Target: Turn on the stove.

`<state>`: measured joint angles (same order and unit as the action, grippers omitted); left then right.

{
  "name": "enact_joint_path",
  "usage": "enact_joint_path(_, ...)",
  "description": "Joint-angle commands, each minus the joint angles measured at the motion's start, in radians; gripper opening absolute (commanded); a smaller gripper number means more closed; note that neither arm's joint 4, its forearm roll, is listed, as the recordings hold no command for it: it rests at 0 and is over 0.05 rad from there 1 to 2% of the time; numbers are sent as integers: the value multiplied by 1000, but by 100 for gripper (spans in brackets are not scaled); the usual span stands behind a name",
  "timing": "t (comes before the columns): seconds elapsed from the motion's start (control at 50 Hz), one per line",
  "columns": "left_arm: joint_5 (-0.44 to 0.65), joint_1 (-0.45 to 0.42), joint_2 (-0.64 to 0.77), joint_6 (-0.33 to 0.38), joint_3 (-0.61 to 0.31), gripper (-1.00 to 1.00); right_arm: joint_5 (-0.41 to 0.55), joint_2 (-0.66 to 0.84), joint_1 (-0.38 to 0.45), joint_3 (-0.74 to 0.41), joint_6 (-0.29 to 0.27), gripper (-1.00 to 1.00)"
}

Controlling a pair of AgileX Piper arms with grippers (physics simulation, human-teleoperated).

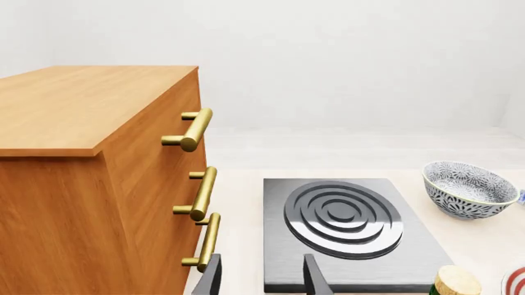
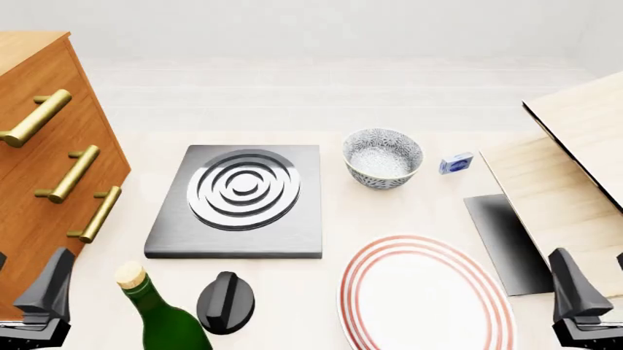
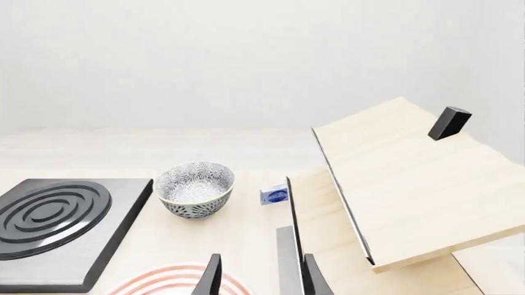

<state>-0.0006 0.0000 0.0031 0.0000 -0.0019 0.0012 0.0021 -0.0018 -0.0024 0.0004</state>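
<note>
The stove [image 2: 171,237] is a dark grey square slab lying flat at the table's centre left, with a burner [image 2: 244,188] of concentric silver rings. Its small black round knob [image 2: 226,302] sits on the table just in front of the slab. My left gripper [image 2: 25,283] hangs open at the near left, well left of the knob. The left wrist view has its fingers [image 1: 316,278] spread before the stove [image 1: 410,252], with nothing between them and the knob out of view. My right gripper [image 2: 596,283] is open at the near right, and the stove [image 3: 123,230] shows far to its side.
A wooden drawer cabinet [image 2: 29,211] with brass handles stands on the left. A green corked bottle [image 2: 160,321] rises beside the knob. A red-rimmed white plate [image 2: 389,255], a patterned bowl [image 2: 383,157], a small blue box [image 2: 456,163] and a wooden rack of slanted boards fill the right.
</note>
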Motion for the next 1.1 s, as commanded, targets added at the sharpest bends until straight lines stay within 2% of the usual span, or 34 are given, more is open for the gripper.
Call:
enact_joint_path(0.02,2,0,2,0,-3,100,21,3,-15,-30,-3,100)
enact_joint_path(0.1,5,0,0,0,-4,100,88,6,-10,-134,-11,100)
enact_joint_path(0.16,3,0,0,0,-3,100,111,24,-10,-158,-45,100)
enact_joint_path(0.24,2,0,1,0,-2,100,134,56,-11,-197,-33,100)
enact_joint_path(0.28,2,0,0,0,-2,100,142,83,9,-222,-45,100)
enact_joint_path(0.3,2,0,1,0,-1,100,137,139,45,-256,-56,100)
enact_joint_path(0.34,1,0,1,0,-1,100,144,146,42,-276,-54,100)
enact_joint_path(0.48,4,0,0,0,-4,100,198,295,164,-419,-97,100)
enact_joint_path(0.58,4,0,0,0,-4,100,236,366,224,-484,-61,100)
enact_joint_path(0.68,5,0,0,0,-4,100,238,423,256,-503,-74,100)
enact_joint_path(0.7,5,0,0,0,-4,100,238,431,263,-508,-61,100)
enact_joint_path(0.72,4,0,0,0,-4,100,238,435,272,-515,6,100)
enact_joint_path(0.74,5,0,0,0,-4,100,238,433,279,-522,45,100)
enact_joint_path(0.76,5,0,0,0,-4,100,234,436,303,-531,49,100)
enact_joint_path(0.82,4,0,0,0,-4,100,212,497,368,-529,-13,100)
enact_joint_path(0.86,4,0,0,0,-4,100,203,524,391,-534,-15,100)
enact_joint_path(0.9,5,0,0,0,-4,100,198,547,391,-538,5,100)
enact_joint_path(0.92,4,0,0,0,-4,100,183,572,419,-545,-19,100)
enact_joint_path(0.96,5,0,0,0,-4,100,175,587,437,-550,3,100)
enact_joint_path(1.1,5,0,0,0,-4,100,115,706,505,-560,-22,100)
